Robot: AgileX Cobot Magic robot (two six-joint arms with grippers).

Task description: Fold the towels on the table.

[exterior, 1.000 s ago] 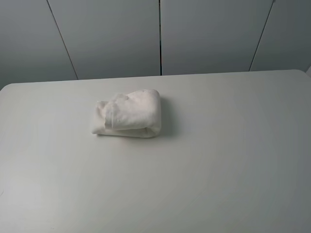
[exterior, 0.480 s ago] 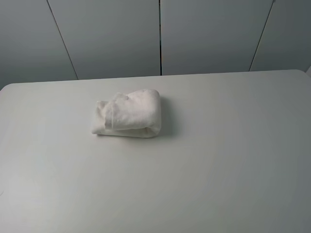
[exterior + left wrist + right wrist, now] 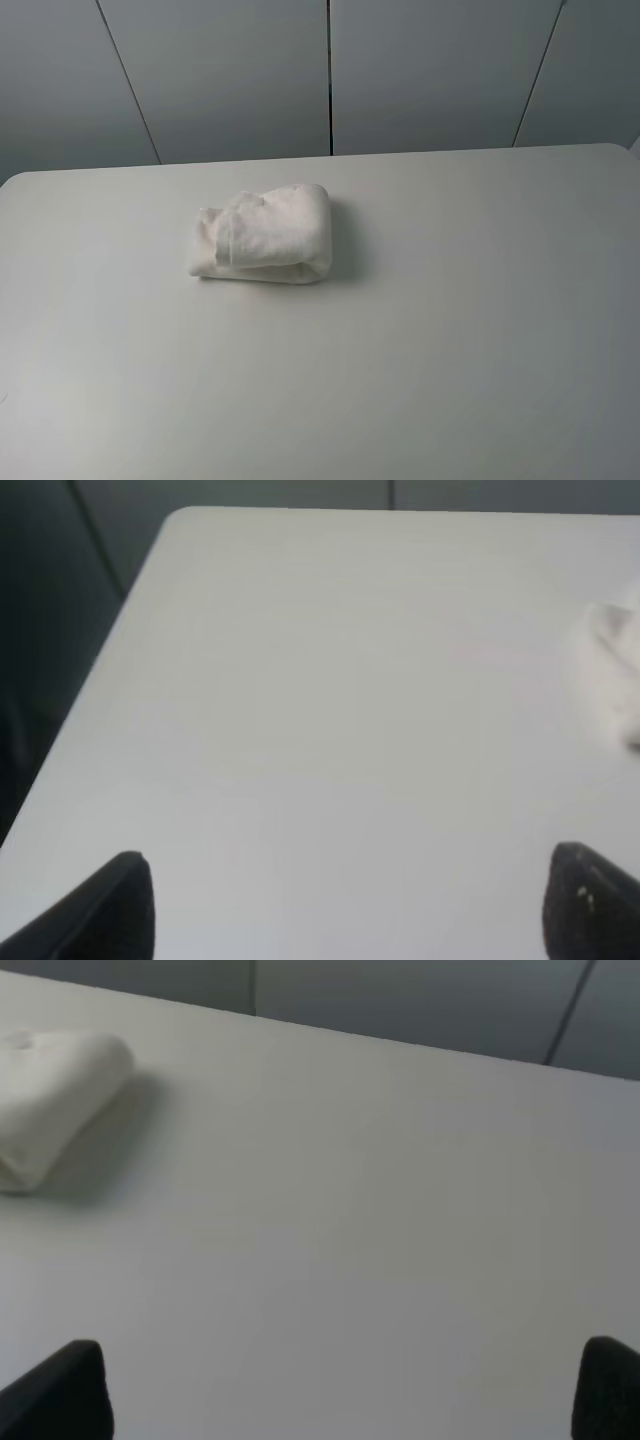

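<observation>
A white towel (image 3: 263,235) lies folded in a thick bundle on the white table (image 3: 420,330), left of centre and toward the far edge. Neither arm appears in the exterior high view. In the left wrist view my left gripper (image 3: 345,900) stands open over bare tabletop, its dark fingertips (image 3: 120,900) wide apart, with a blurred edge of the towel (image 3: 615,670) off to one side. My right gripper (image 3: 340,1390) is also open and empty, and the towel (image 3: 50,1095) lies well away from it.
Grey wall panels (image 3: 330,70) rise behind the table's far edge. The table's rounded far-left corner (image 3: 185,520) shows in the left wrist view, with dark floor beyond it.
</observation>
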